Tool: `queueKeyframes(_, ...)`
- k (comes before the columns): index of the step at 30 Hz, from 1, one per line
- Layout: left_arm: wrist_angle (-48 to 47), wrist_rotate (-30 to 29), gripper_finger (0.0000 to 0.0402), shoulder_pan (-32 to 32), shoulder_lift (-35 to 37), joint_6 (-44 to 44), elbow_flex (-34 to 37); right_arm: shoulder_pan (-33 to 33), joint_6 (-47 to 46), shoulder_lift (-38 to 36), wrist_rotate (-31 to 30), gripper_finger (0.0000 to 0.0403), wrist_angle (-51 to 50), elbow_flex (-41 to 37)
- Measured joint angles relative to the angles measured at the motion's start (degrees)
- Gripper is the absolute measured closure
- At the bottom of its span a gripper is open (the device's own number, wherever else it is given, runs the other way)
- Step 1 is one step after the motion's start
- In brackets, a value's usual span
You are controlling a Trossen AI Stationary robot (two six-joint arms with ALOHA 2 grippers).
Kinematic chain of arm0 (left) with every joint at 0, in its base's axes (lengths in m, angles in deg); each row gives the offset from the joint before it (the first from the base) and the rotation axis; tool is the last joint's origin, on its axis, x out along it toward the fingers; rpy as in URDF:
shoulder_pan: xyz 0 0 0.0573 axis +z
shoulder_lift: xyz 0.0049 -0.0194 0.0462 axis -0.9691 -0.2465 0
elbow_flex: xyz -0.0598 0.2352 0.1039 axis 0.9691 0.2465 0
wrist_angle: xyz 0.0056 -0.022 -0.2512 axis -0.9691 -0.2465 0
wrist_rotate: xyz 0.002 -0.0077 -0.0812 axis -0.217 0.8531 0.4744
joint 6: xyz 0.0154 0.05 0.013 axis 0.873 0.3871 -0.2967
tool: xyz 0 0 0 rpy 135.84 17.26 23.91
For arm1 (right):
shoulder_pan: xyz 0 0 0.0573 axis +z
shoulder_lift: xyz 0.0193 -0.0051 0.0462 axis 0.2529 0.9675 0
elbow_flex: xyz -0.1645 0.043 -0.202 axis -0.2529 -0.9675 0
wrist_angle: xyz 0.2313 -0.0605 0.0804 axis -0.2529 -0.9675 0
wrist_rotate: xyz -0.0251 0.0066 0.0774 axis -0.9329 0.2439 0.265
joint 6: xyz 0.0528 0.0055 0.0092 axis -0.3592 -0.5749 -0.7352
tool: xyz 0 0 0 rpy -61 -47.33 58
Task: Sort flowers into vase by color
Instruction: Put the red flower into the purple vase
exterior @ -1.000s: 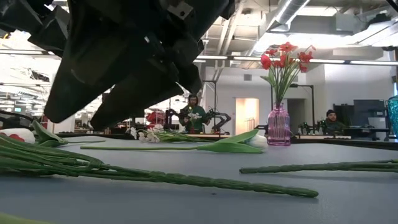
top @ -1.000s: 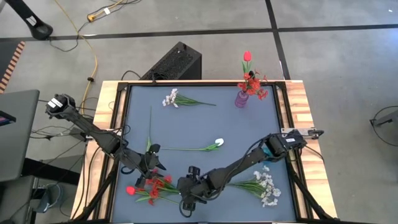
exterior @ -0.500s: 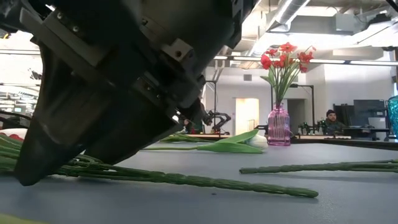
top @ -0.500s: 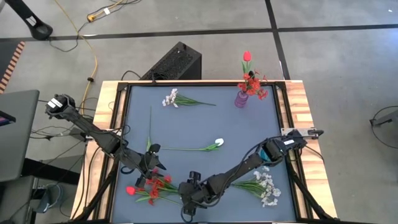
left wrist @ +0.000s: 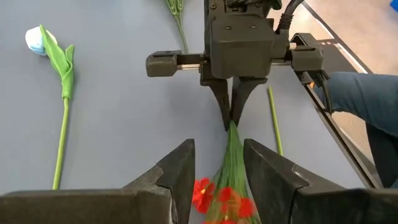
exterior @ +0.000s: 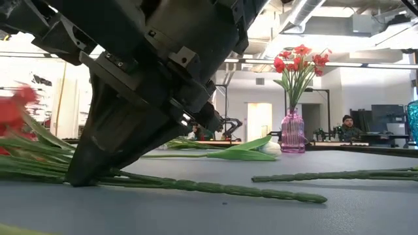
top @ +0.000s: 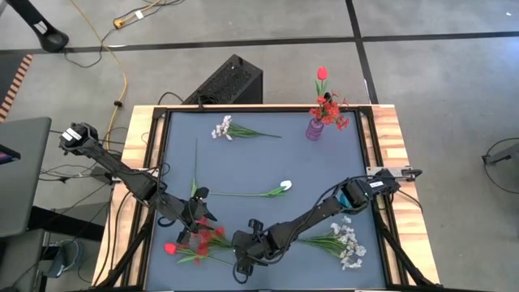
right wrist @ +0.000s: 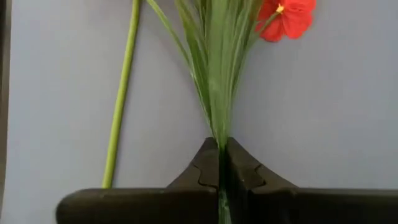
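Right hand (top: 241,264), angled low over the table, clamps the red spray's stems (right wrist: 214,93); left hand (top: 197,215) stands apart.

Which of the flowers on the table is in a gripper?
The red spray at the near left: the right gripper is shut on its stems. The others lie free.

Counter (top: 324,162) with grey-blue top and wooden side edges, flowers laid across it.

White spray (top: 225,128) lies near the far edge; purple vase (top: 315,128) with red flowers stands at the far right corner. White tulip (top: 285,186) lies mid-surface. Red spray (top: 203,243) lies near left; white bunch (top: 347,242) near right.
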State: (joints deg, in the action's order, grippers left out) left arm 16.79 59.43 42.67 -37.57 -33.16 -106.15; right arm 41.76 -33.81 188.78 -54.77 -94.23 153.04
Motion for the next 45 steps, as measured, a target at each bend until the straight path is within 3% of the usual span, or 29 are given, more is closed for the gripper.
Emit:
queueKeyframes(7, -0.2, 0.0, 0.0276, 0.0, 0.0, -0.1, 0.0, 0.7, -2.5, -4.6, -6.5, 0.0370, -5.8, -0.4)
queueKeyframes(13, 0.0, -2.3, 0.0276, 0.0, 0.0, 1.7, 0.0, 5.8, -6.8, -9.7, -17.5, 0.0374, -19.1, -0.2)
queueKeyframes(21, 3.6, -14.0, 0.0276, 0.1, 4.2, 8.9, 0.0, 13.7, -30.1, -13.5, -28.1, 0.0374, -46.4, -0.2)
queueKeyframes(25, 6.9, -15.5, 0.0276, 1.7, 6.4, 13.3, 0.0, 17.3, -43.6, -14.2, -39.1, 0.0375, -59.3, -0.1)
queueKeyframes(28, 9.0, -15.2, 0.0276, 3.9, 6.6, 15.5, 0.0, 18.4, -51.6, -14.3, -42.6, 0.0375, -65.5, -2.3)
queueKeyframes(34, 10.1, -13.9, 0.0276, 10.3, 6.0, 16.5, 0.0, 15.7, -53.8, -25.3, -46.0, 0.0375, -60.5, -21.8)
queueKeyframes(37, 10.1, -10.5, 0.0276, 13.4, 6.0, 15.7, 0.0, 13.8, -51.9, -33.5, -48.4, 0.0375, -50.4, -34.0)
queueKeyframes(41, 10.2, -7.8, 0.0276, 16.1, 6.0, 14.6, 0.0, 11.2, -37.0, -48.6, -51.0, 0.0375, -30.7, -48.3)
queueKeyframes(45, 10.4, -7.7, 0.0276, 17.8, 6.0, 14.7, 0.0, 8.4, -14.7, -62.6, -50.1, 0.0375, -5.8, -61.5)
